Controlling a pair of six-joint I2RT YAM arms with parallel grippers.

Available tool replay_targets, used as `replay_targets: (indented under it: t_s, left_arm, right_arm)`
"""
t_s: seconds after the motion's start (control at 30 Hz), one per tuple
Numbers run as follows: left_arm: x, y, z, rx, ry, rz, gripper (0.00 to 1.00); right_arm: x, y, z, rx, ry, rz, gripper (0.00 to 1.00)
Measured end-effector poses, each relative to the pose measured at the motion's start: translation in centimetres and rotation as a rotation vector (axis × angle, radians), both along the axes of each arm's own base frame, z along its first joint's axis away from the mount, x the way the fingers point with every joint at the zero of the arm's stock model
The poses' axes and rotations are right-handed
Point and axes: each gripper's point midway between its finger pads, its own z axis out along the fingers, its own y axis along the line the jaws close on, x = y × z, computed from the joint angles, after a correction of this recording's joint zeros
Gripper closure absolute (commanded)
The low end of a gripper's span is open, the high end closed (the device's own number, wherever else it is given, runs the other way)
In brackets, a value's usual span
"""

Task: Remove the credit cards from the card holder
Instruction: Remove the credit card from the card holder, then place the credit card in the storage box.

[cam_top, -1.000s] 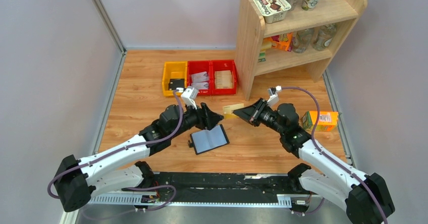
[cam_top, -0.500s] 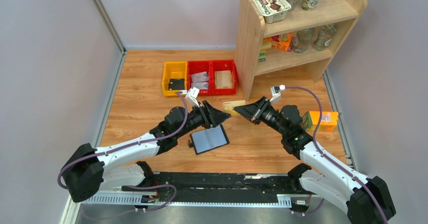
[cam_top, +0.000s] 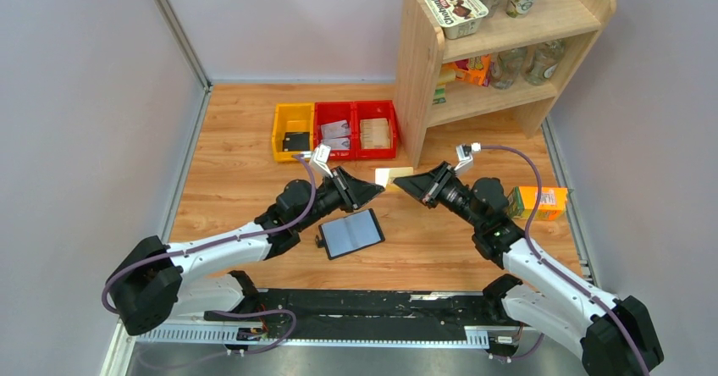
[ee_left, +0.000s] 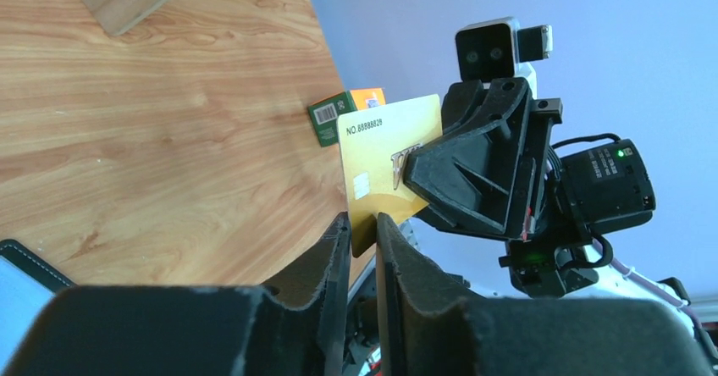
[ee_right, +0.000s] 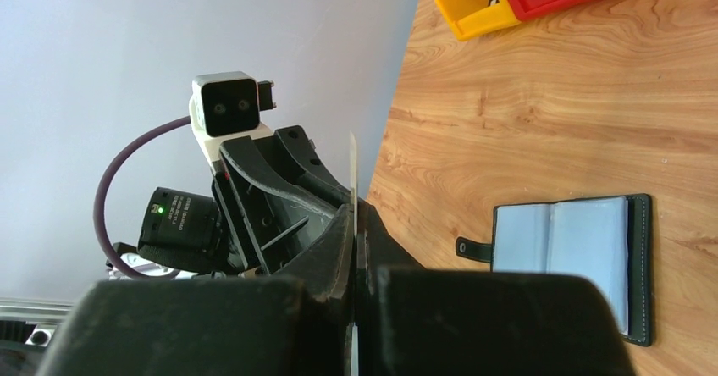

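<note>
The card holder point(cam_top: 351, 234) lies open on the wooden table, its grey-blue lining up and its strap tab to the left; the right wrist view shows it too point(ee_right: 567, 253). Above the table my right gripper point(cam_top: 398, 185) point(ee_right: 357, 211) is shut on a gold credit card point(cam_top: 391, 175) point(ee_left: 389, 168), which the right wrist view shows edge-on point(ee_right: 353, 164). My left gripper point(cam_top: 377, 190) point(ee_left: 362, 219) faces it tip to tip. Its jaws stand narrowly apart, with the card's lower corner between them.
A yellow bin point(cam_top: 292, 132) with a black thing in it and two red bins point(cam_top: 356, 129) with printed cards stand behind the arms. A wooden shelf point(cam_top: 499, 46) with cups and bottles rises at the back right. An orange carton point(cam_top: 539, 202) lies at the right.
My left gripper has moved right and up to the held card and its jaws have narrowed around the card's corner. The right gripper has kept the card nearly still.
</note>
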Motion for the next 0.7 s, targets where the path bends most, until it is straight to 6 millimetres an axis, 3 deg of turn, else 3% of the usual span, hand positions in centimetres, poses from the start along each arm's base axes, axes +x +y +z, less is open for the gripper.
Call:
replay_targets:
  t_s: [0.07, 0.13, 0.23, 0.37, 0.5, 0.7]
  left_arm:
    - [0.1, 0.0, 0.0, -0.004, 0.001, 0.004, 0.93]
    - [0.1, 0.0, 0.2, -0.013, 0.001, 0.005, 1.0]
    - [0.1, 0.0, 0.5, -0.023, -0.006, 0.006, 1.0]
    - [0.5, 0.4, 0.3, 0.0, -0.013, 0.015, 1.0]
    - [2.2, 2.0, -0.8, 0.075, -0.008, 0.069, 1.0]
    - [7.4, 4.9, -1.6, 0.169, 0.002, 0.167, 1.0]
  right_arm:
    - [0.0, 0.0, -0.1, 0.001, -0.002, -0.003, 0.96]
    - [0.1, -0.2, -0.3, -0.002, 0.003, -0.012, 0.89]
    - [0.1, -0.4, -0.7, -0.013, 0.011, -0.023, 0.68]
    - [0.0, -1.1, -1.5, -0.05, 0.031, -0.052, 0.32]
    - [-0.1, -2.7, -2.2, -0.116, 0.024, -0.12, 0.12]
    - [0.0, -6.6, -3.2, -0.279, -0.015, -0.284, 0.02]
